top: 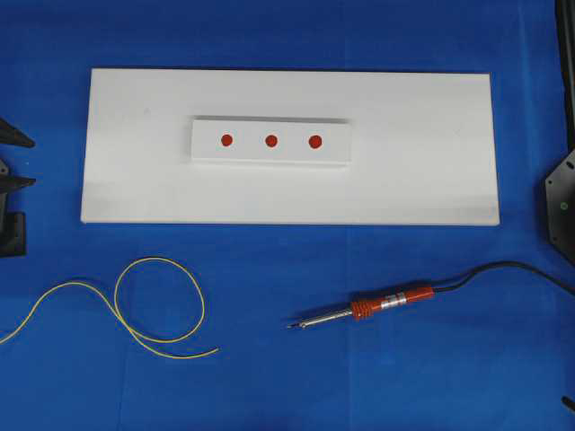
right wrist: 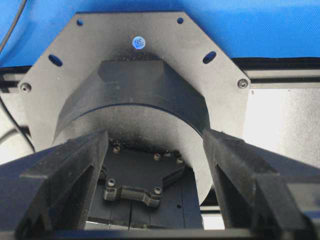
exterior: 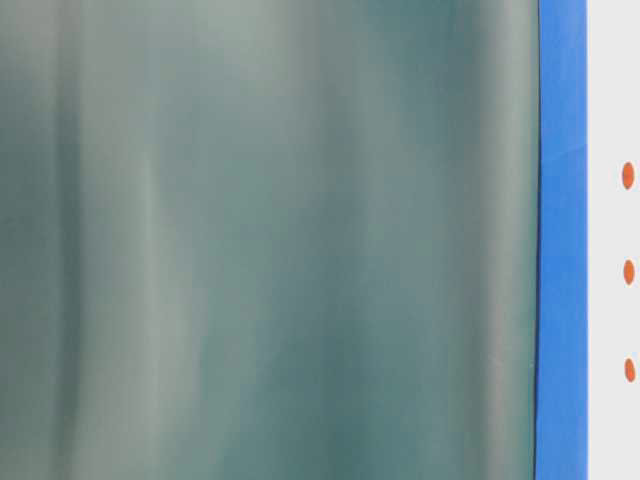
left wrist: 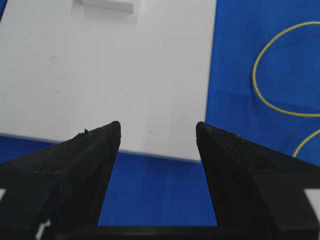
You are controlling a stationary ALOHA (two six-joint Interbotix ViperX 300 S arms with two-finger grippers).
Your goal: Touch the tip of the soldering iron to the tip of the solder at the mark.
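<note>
Nothing picked up yet. Left pincer (left wrist: 157, 132) is spread wide w/ nothing between its jaws, hovering beside the left end of the white board (left wrist: 125, 75). Right pincer (right wrist: 155, 142) is likewise released & empty, pointing down at its own base plate (right wrist: 135, 65), well away from the tools.

Solder (top: 157, 310) lies on the blue table (top: 296, 377), off to the right of the left pincer as its wrist cam sees it, w/ one loop showing there. From overhead it curls in a loose loop below the board's left half, free cut end pointing toward the middle. Soldering iron (top: 377, 307) lies flat on the same cloth, well apart from the right pincer, orange grip toward that arm, metal tip aimed at the solder's free end, black cord (top: 512, 269) trailing off to the right. Three red marks (top: 270, 140) sit in a row on the raised white block (top: 269, 142) mid-board; which mark is meant, can't tell.

Step in hand, as I judge it: the two pickups. Tips:
- Left: grab the wire close behind the cut end, not the loop, so the tip stays stiff & steerable.
- Right: close on the orange grip, jaws across its axis, so the iron doesn't roll.
- Watch cord drag; it could twist the iron.
- Bring both tips in low & slow over the mark.
</note>
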